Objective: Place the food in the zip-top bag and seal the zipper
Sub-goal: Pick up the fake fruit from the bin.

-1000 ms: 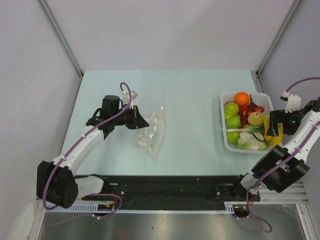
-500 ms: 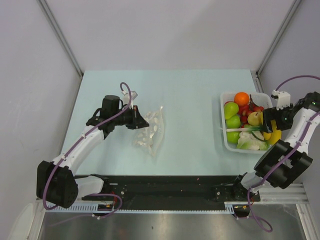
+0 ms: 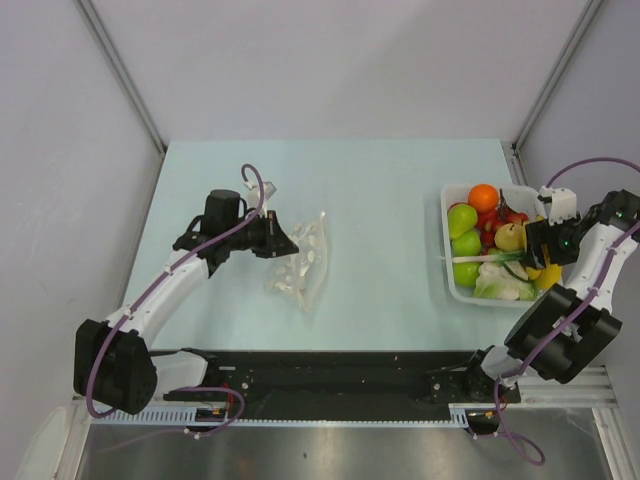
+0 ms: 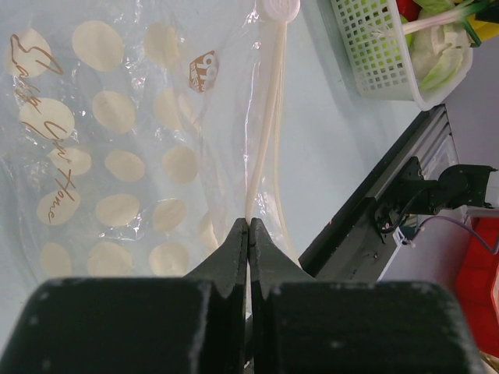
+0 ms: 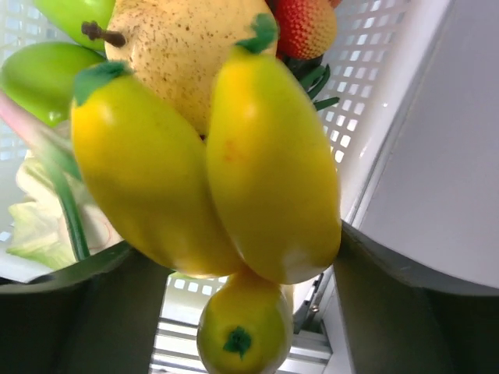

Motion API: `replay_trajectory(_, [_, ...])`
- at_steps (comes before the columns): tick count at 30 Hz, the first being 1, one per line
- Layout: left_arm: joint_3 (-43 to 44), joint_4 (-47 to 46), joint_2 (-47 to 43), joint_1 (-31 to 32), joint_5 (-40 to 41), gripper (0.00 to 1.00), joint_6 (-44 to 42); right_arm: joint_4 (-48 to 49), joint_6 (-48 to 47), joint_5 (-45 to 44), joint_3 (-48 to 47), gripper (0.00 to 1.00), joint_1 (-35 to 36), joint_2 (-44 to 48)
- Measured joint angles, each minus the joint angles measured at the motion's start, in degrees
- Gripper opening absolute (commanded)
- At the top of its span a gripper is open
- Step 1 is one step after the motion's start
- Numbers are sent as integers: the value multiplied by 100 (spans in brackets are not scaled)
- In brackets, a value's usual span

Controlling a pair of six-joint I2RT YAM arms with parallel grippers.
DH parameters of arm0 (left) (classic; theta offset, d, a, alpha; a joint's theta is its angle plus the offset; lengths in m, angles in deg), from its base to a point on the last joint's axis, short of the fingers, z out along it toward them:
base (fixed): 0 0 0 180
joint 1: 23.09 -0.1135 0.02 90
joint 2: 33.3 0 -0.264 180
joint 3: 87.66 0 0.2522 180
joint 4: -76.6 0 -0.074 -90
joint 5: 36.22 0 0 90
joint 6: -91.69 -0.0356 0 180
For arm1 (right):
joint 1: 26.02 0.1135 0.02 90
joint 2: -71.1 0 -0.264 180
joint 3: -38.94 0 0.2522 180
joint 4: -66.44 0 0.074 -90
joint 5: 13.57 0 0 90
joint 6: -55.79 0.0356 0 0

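Looking at the left wrist view, you saw the left gripper [image 4: 248, 222] with both fingers pressed together on the thin whitish zipper strip [image 4: 269, 117] of the clear dotted plastic zip-top bag [image 4: 117, 140]. The bag hung from the gripper, left of the middle of the pale blue bench [image 3: 380, 200]. I judged it light, floppy and slippery, so the stiffer strip was the best hold. The top view did not show this pinch. At the right edge, the right gripper [image 5: 238, 253] stood around the yellow toy fruits [image 5: 156, 171] in the white slotted plastic basket [image 5: 366, 93]. Whether it squeezed them could not be told. They seemed smooth and rigid.
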Motion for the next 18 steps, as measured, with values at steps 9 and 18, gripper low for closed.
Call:
replay_trajectory(9, [7,20,0,0,-2,0,-42,-166,2,-186,20,52,256,946])
replay_trajectory(18, [35,118,0,0,-2,0,-90,-855,-155,-883,-20,45,551,1305])
